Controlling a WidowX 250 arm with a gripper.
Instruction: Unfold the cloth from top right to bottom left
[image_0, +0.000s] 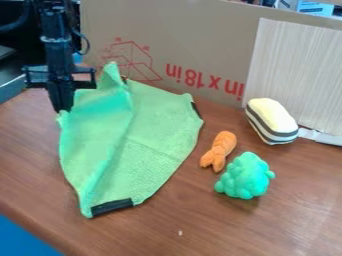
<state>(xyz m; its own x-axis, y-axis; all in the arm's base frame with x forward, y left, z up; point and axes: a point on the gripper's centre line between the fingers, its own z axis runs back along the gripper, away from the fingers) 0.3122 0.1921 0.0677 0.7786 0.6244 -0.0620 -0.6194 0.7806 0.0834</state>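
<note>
The black gripper (62, 109) hangs down at the upper left, its fingers shut on the left corner of the green cloth (160, 135). That corner is right at the fingertips, low over the table. The cloth spreads from beside the cardboard to the left-centre of the table. A raised fold runs down its left part, and its top stands up in a peak just right of the gripper. Dark patches show on its bottom and right corners. What lies beneath the fold is hidden.
Right of the cloth lie an orange toy (218, 151) and a green bumpy toy (245, 176). Behind them sits a cream and black striped block (271, 121). A cardboard panel (200, 30) stands along the back. The wooden table's (167, 235) edge slants along the lower left.
</note>
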